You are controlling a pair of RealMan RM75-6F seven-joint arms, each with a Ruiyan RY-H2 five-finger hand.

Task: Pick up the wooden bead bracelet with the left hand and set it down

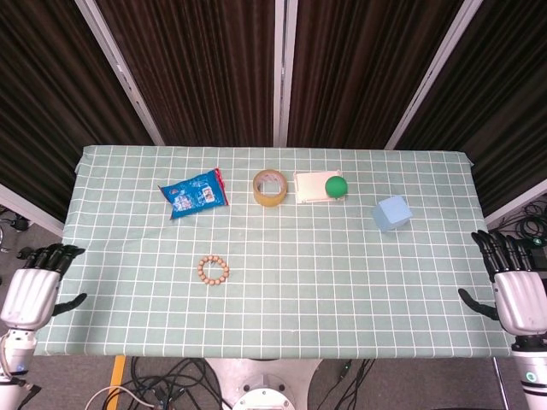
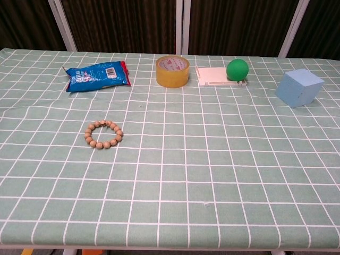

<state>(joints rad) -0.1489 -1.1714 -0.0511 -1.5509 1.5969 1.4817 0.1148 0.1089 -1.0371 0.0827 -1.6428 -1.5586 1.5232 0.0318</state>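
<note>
The wooden bead bracelet (image 1: 214, 271) (image 2: 103, 134) lies flat on the green checked tablecloth, left of the middle and toward the front. My left hand (image 1: 34, 289) hovers at the table's left edge, well to the left of the bracelet, fingers apart and holding nothing. At the right edge my right hand (image 1: 515, 292) is spread and empty too. Neither hand shows in the chest view.
Along the back stand a blue snack bag (image 1: 194, 194), a roll of tape (image 1: 269, 187), a green ball (image 1: 336, 186) on a pale flat card (image 1: 312, 187), and a light blue cube (image 1: 391, 213). Cables lie on the floor below the front edge.
</note>
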